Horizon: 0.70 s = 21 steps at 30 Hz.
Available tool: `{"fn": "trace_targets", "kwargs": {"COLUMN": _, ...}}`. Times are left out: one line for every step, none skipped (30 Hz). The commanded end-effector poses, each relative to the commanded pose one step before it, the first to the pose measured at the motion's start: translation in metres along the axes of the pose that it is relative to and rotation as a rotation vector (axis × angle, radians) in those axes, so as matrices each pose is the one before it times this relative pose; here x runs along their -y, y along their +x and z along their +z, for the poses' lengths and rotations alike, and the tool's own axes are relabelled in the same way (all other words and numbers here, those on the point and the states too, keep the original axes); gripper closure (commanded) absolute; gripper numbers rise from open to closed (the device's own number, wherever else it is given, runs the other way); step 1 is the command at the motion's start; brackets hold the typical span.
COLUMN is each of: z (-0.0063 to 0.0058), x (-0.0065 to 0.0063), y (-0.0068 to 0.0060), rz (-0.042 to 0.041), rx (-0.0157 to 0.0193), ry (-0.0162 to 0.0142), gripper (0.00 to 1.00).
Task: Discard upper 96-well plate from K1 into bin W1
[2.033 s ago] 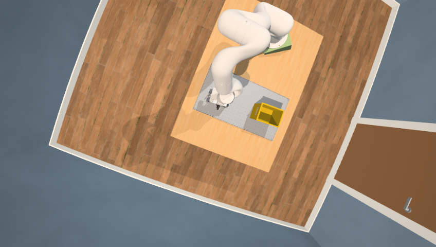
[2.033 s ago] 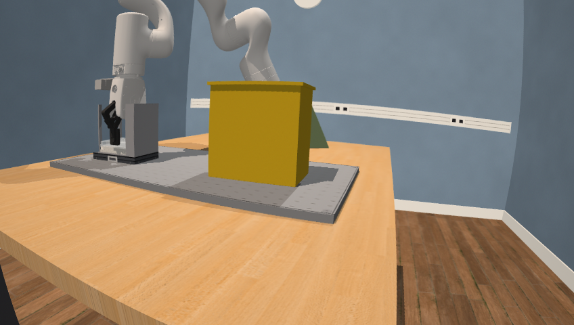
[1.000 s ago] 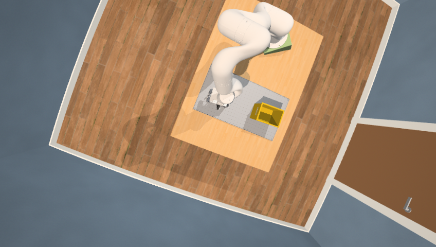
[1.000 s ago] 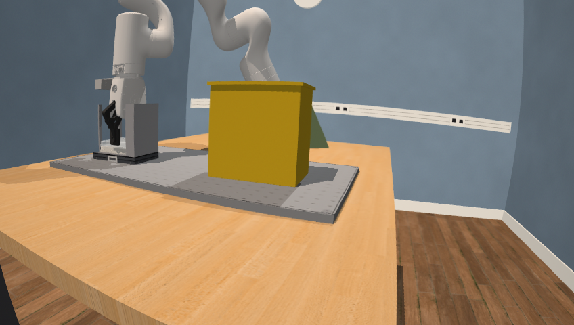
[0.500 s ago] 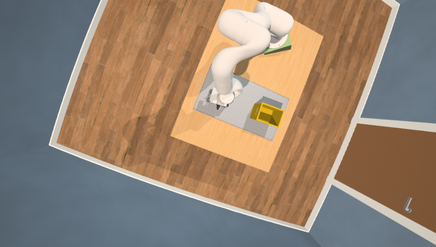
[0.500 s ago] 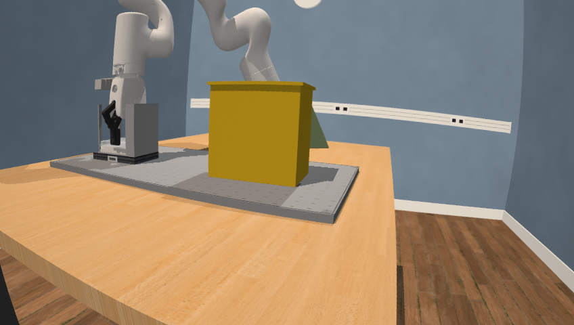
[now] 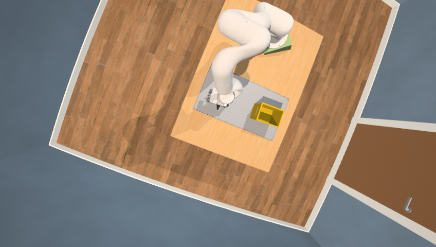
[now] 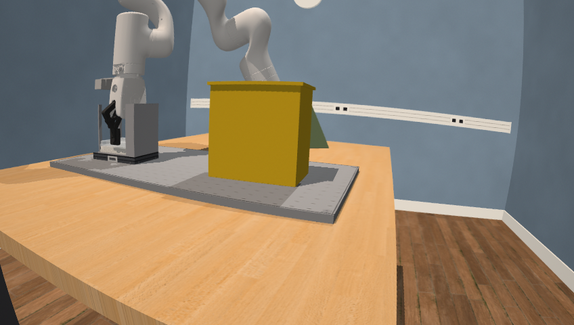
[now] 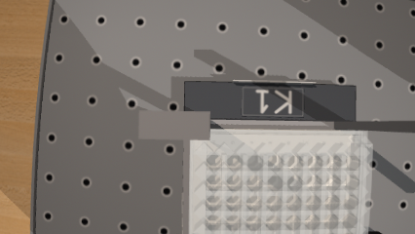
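The stack rack K1 (image 8: 141, 128) (image 9: 214, 99) stands at the left end of the grey board, with a dark base and grey side walls. A clear 96-well plate (image 9: 278, 185) (image 8: 105, 145) lies on top of the stack in it. The lower plate shows only faintly through the upper one. My gripper (image 8: 115, 139) (image 7: 217, 106) reaches straight down into the rack, and its black fingers are shut wide on the upper plate at its edges. The plate sits low in the rack. The yellow plastics bin W1 (image 7: 269, 115) (image 8: 253, 133) stands upright and open at the right end of the board.
The grey perforated board (image 7: 241, 110) (image 8: 225, 189) (image 9: 97, 73) lies on the wooden table (image 7: 244, 153) (image 8: 201, 261). The rack's tall grey wall stands close beside my fingers. The arm's green wedge base (image 7: 279, 49) (image 8: 318, 133) is behind the bin.
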<state>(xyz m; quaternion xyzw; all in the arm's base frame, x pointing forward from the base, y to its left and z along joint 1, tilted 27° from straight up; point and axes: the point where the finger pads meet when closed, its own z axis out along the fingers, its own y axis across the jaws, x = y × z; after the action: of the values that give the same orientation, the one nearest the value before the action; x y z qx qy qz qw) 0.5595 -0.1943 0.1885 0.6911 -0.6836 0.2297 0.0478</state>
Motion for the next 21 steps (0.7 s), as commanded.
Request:
{"fn": "trace_targets", "kwargs": {"z": -0.00287, "x": 0.00086, "y": 0.00026, "rz": 0.00038, "rx": -0.00038, "ry": 0.00173, "gripper": 1.0}}
{"fn": "trace_targets", "kwargs": {"z": -0.00066, "x": 0.0, "y": 0.0, "rz": 0.0, "rx": 0.0, "ry": 0.0, "gripper": 1.0}}
{"fn": "trace_targets", "kwargs": {"z": -0.00067, "x": 0.0, "y": 0.0, "rz": 0.0, "rx": 0.0, "ry": 0.0, "gripper": 1.0}}
{"fn": "trace_targets", "kwargs": {"z": -0.00067, "x": 0.0, "y": 0.0, "rz": 0.0, "rx": 0.0, "ry": 0.0, "gripper": 1.0}}
{"fn": "trace_targets", "kwargs": {"z": -0.00067, "x": 0.0, "y": 0.0, "rz": 0.0, "rx": 0.0, "ry": 0.0, "gripper": 1.0}}
{"fn": "trace_targets", "kwargs": {"z": -0.00067, "x": 0.0, "y": 0.0, "rz": 0.0, "rx": 0.0, "ry": 0.0, "gripper": 1.0}}
{"fn": "trace_targets", "kwargs": {"z": 0.0, "x": 0.0, "y": 0.0, "rz": 0.0, "rx": 0.0, "ry": 0.0, "gripper": 1.0}}
{"fn": "trace_targets", "kwargs": {"z": 0.0, "x": 0.0, "y": 0.0, "rz": 0.0, "rx": 0.0, "ry": 0.0, "gripper": 1.0}}
{"fn": "trace_targets", "kwargs": {"z": -0.00068, "x": 0.00001, "y": 0.00001, "rz": 0.0, "rx": 0.00001, "ry": -0.00001, "gripper": 1.0}}
{"fn": "trace_targets", "kwargs": {"z": -0.00066, "x": 0.0, "y": 0.0, "rz": 0.0, "rx": 0.0, "ry": 0.0, "gripper": 1.0}}
{"fn": "trace_targets", "kwargs": {"z": -0.00066, "x": 0.0, "y": 0.0, "rz": 0.0, "rx": 0.0, "ry": 0.0, "gripper": 1.0}}
{"fn": "trace_targets", "kwargs": {"z": -0.00067, "x": 0.0, "y": 0.0, "rz": 0.0, "rx": 0.0, "ry": 0.0, "gripper": 1.0}}
{"fn": "trace_targets", "kwargs": {"z": -0.00067, "x": 0.0, "y": 0.0, "rz": 0.0, "rx": 0.0, "ry": 0.0, "gripper": 1.0}}
{"fn": "trace_targets", "kwargs": {"z": -0.00067, "x": 0.0, "y": 0.0, "rz": 0.0, "rx": 0.0, "ry": 0.0, "gripper": 1.0}}
{"fn": "trace_targets", "kwargs": {"z": -0.00067, "x": 0.0, "y": 0.0, "rz": 0.0, "rx": 0.0, "ry": 0.0, "gripper": 1.0}}
{"fn": "trace_targets", "kwargs": {"z": -0.00067, "x": 0.0, "y": 0.0, "rz": 0.0, "rx": 0.0, "ry": 0.0, "gripper": 1.0}}
{"fn": "trace_targets", "kwargs": {"z": -0.00067, "x": 0.0, "y": 0.0, "rz": 0.0, "rx": 0.0, "ry": 0.0, "gripper": 1.0}}
{"fn": "trace_targets", "kwargs": {"z": -0.00067, "x": 0.0, "y": 0.0, "rz": 0.0, "rx": 0.0, "ry": 0.0, "gripper": 1.0}}
{"fn": "trace_targets", "kwargs": {"z": -0.00067, "x": 0.0, "y": 0.0, "rz": 0.0, "rx": 0.0, "ry": 0.0, "gripper": 1.0}}
{"fn": "trace_targets", "kwargs": {"z": -0.00067, "x": 0.0, "y": 0.0, "rz": 0.0, "rx": 0.0, "ry": 0.0, "gripper": 1.0}}
{"fn": "trace_targets", "kwargs": {"z": -0.00067, "x": 0.0, "y": 0.0, "rz": 0.0, "rx": 0.0, "ry": 0.0, "gripper": 1.0}}
